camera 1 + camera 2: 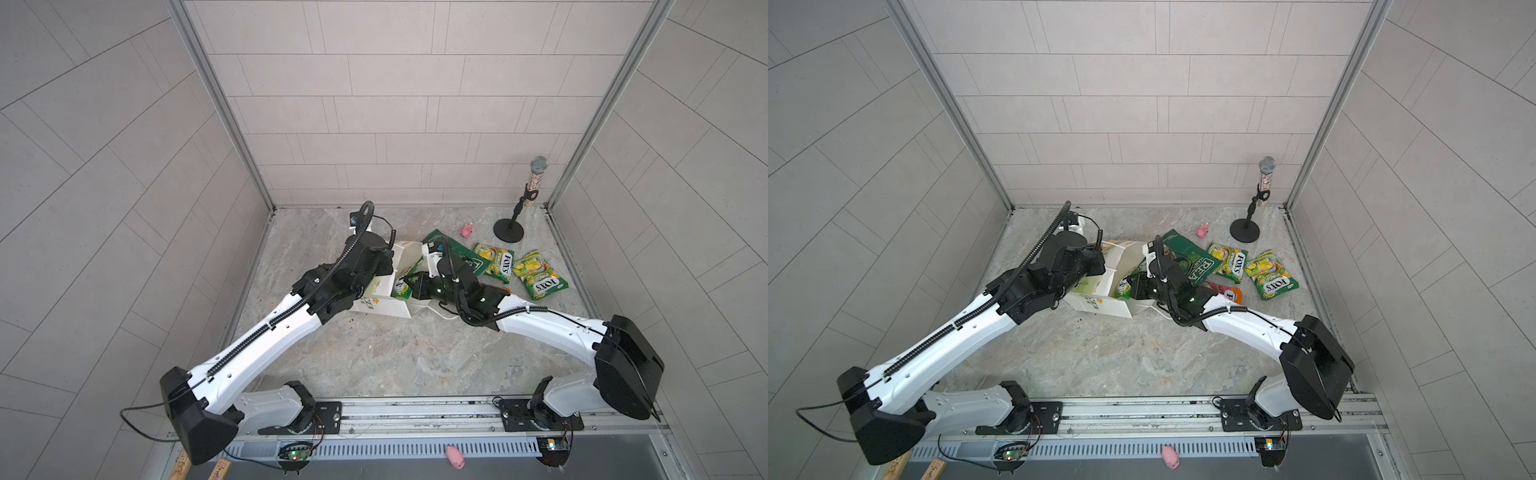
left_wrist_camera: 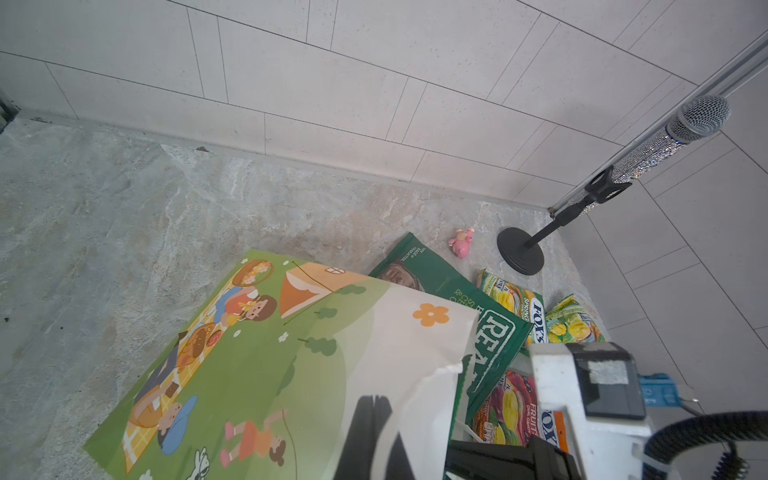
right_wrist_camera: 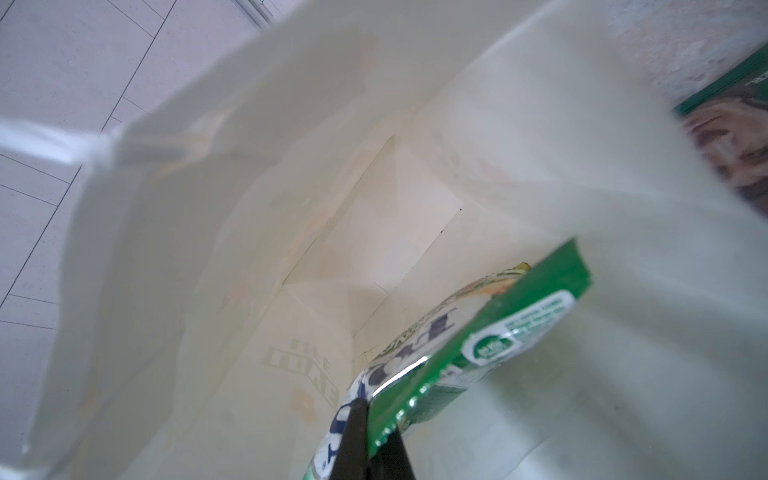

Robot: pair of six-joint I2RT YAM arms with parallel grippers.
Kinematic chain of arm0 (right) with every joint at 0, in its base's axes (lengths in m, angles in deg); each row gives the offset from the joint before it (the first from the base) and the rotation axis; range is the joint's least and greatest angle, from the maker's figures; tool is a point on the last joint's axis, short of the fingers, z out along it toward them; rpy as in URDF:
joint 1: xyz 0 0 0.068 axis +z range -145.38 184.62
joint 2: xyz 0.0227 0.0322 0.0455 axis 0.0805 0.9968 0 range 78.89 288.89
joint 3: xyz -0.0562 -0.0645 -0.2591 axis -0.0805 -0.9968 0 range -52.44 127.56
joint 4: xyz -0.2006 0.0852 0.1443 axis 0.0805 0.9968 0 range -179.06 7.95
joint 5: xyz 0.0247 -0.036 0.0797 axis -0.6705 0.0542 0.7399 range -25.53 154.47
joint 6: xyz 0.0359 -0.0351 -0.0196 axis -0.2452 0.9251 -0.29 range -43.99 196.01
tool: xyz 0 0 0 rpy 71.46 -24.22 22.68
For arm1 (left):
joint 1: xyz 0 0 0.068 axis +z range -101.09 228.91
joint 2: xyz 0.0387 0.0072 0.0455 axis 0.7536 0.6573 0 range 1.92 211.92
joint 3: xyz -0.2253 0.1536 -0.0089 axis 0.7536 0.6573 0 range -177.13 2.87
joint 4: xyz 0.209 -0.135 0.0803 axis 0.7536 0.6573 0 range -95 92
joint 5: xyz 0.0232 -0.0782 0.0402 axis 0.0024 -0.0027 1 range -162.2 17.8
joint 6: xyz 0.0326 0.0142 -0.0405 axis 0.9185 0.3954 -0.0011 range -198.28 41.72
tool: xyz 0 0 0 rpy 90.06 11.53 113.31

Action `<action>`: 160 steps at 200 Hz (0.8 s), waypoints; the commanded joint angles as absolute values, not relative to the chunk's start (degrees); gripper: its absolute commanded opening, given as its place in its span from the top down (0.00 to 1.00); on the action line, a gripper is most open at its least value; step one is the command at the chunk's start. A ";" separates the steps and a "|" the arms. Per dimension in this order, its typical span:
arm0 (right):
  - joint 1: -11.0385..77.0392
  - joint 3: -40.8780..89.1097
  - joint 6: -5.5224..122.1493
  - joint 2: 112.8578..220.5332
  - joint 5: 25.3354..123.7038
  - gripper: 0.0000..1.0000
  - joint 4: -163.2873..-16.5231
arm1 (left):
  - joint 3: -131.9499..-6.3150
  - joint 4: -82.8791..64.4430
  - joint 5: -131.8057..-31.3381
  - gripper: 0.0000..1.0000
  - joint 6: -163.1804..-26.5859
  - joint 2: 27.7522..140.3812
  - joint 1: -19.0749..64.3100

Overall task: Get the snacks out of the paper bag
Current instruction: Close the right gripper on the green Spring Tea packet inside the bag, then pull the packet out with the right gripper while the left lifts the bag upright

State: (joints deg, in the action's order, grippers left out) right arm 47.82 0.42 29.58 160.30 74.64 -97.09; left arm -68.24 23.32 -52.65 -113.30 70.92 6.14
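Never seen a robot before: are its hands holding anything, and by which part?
The right hand pinches a yellow-green FOX'S packet by its edge, inside the paper bag; the left hand pinches the bag's white wall.

**Paper bag** [image 1: 386, 306]: a white carrier lying on its side at mid-frame in both top views. Its mouth opens toward the right and the picnic-illustrated panel faces up. The near wall carries green lettering and an orange flower.

**Snacks:**
- The dark green REAL crisp bag [image 1: 461, 253] lies flat just right of the mouth, its left end behind the bag's rim.
- Two yellow-green FOX'S packets [image 1: 496, 264] [image 1: 540, 276] lie face up farther right, side by side.
- The red-pink-orange FOX'S packet [image 1: 1227, 293] sits below the crisp bag, partly hidden.
- A third yellow-green FOX'S packet [image 3: 478, 340] is tilted in the bag's mouth, pinched by the right gripper [image 3: 374, 419].
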 commanded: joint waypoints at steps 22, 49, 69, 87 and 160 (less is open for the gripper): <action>46.21 1.24 31.49 154.84 77.40 1.00 -97.31 | -69.11 25.44 -51.02 1.00 -112.47 69.95 7.11; 45.56 2.70 32.26 152.66 78.83 1.00 -95.35 | -69.58 25.94 -50.28 1.00 -112.22 70.22 7.42; 45.01 3.95 32.33 151.72 80.71 1.00 -95.12 | -69.66 25.81 -49.79 1.00 -112.20 70.39 7.69; 44.66 5.22 32.35 151.12 82.07 1.00 -95.38 | -69.43 25.68 -49.36 1.00 -112.29 70.65 7.82; 43.56 14.09 33.86 150.67 84.87 1.00 -92.27 | -69.96 25.94 -49.06 1.00 -111.94 70.35 9.59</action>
